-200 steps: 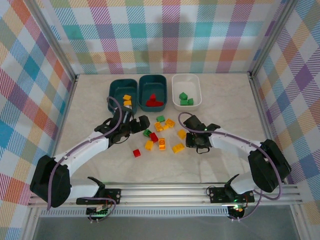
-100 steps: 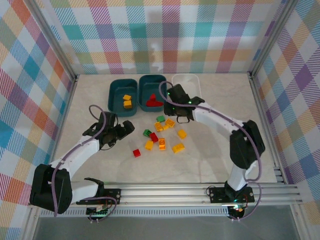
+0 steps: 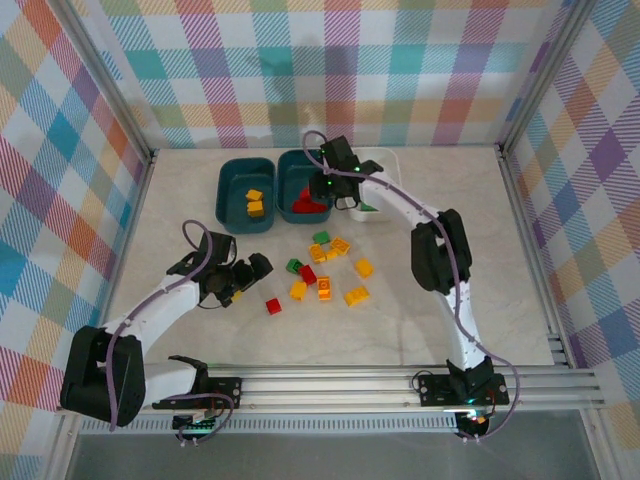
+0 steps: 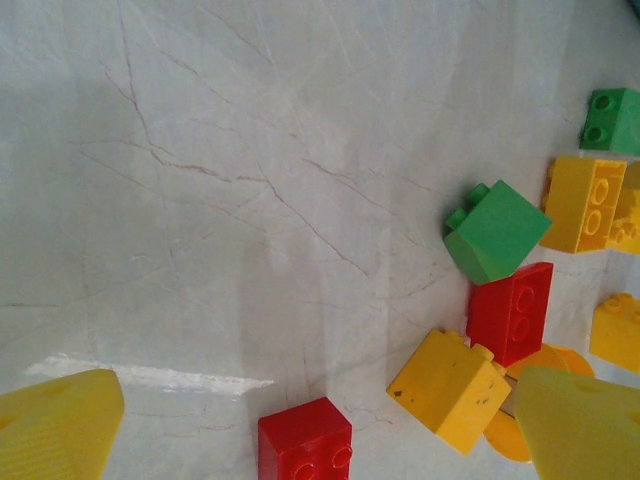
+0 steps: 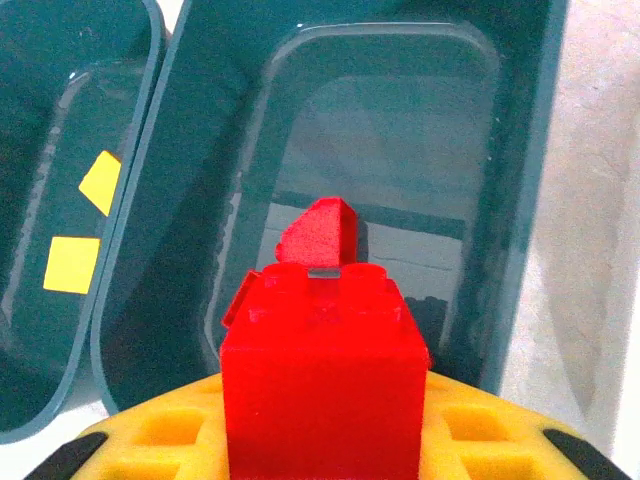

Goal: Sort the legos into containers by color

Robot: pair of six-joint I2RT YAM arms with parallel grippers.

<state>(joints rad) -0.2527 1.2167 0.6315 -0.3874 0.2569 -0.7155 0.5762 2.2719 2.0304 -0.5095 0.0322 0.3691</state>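
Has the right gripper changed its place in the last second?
Yes. The right gripper, holding a red brick, went from beside the loose bricks, back and leftward, to above the middle teal bin.

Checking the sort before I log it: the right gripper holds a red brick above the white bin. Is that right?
Wrong bin. The right gripper holds the red brick above the teal bin that has red pieces in it, as the right wrist view shows.

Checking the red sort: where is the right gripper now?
Top view: right gripper is above the middle teal bin, left of the white bin, holding a red brick.
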